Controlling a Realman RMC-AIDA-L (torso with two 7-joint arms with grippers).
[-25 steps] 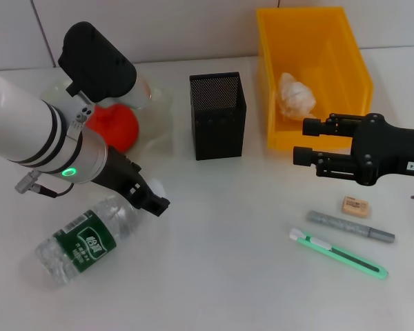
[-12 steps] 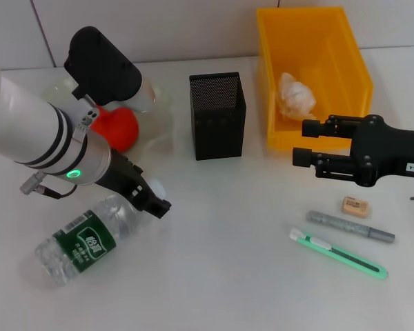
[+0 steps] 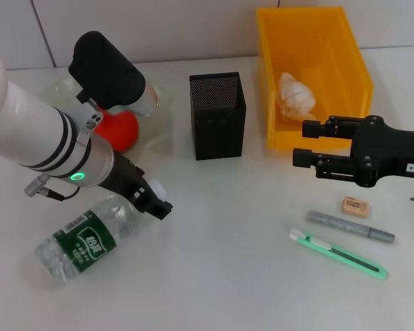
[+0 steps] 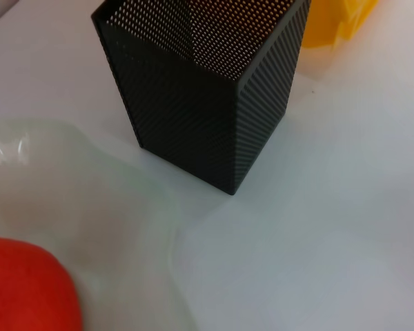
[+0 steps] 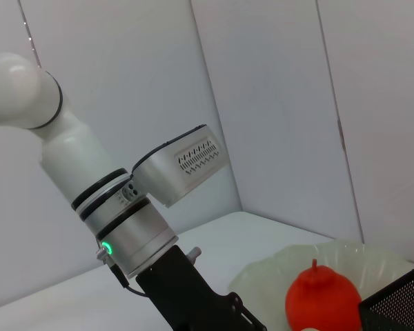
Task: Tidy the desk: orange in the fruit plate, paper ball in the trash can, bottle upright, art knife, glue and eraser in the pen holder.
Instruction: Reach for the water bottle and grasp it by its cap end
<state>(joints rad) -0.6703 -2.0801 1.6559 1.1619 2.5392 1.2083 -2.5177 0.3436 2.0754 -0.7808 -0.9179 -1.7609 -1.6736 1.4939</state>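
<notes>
Lowered a little further toward the desk since a moment ago, the left gripper [image 3: 159, 205] sits at the cap end of the bottle [image 3: 86, 238], which lies on its side near the front-left of the white desk [image 3: 214, 276]; whether its fingers are apart or together cannot be told, as the arm hides them. Behind the left arm, the orange [image 3: 117, 129] rests in the translucent fruit plate [image 3: 162, 117], also seen in the left wrist view [image 4: 24, 286] beside the black mesh pen holder [image 4: 207, 89]. At centre the pen holder [image 3: 217, 115] stands upright, with the yellow trash can [image 3: 310, 69] just to its right holding the paper ball [image 3: 295, 95]. The right gripper [image 3: 305, 142] hangs unchanged in front of the trash can, its fingers apart and holding nothing. Near the right front, the eraser [image 3: 355, 206], the grey glue stick [image 3: 350, 226] and the green art knife [image 3: 338, 253] lie on the desk, close together.
</notes>
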